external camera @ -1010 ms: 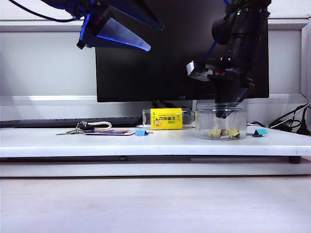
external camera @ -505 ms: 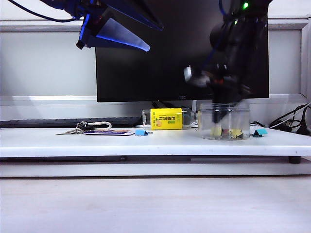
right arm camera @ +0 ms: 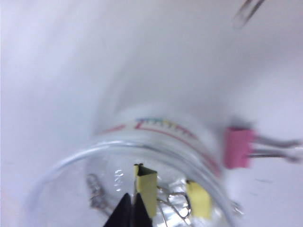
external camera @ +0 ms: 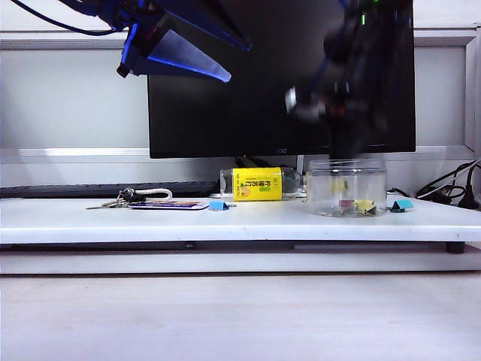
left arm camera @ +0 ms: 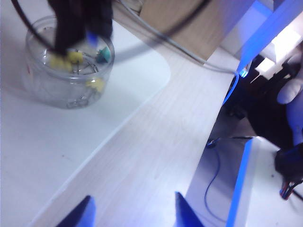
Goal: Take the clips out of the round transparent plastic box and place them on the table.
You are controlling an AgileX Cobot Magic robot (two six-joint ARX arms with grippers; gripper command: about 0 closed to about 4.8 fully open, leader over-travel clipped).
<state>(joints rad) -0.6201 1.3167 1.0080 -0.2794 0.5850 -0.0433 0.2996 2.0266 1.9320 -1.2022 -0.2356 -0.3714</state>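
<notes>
The round transparent plastic box (external camera: 346, 188) stands on the right of the white table (external camera: 150, 223). My right gripper (right arm camera: 130, 209) is shut just above its rim, with a yellow clip (right arm camera: 147, 188) hanging at its tips; in the exterior view that clip (external camera: 338, 184) hangs clear of the box floor. Another yellow clip (external camera: 366, 204) lies at the bottom; a pink clip lies outside, behind the box. In the left wrist view the box (left arm camera: 45, 80) shows with the dark right arm over it. My left gripper (left arm camera: 134, 215) is open and empty, high at the left, far from the box.
A teal clip (external camera: 403, 204) lies just right of the box. A blue clip (external camera: 219, 204), a clear bottle with a yellow label (external camera: 258, 183) and keys with a card (external camera: 143, 200) sit mid-table. A black monitor (external camera: 248, 113) stands behind, and cables (external camera: 451, 188) run at the far right.
My right gripper shut inside the box and rose toward the rim, lifting one yellow clip off the floor. The box shifted slightly. The left arm stayed still.
</notes>
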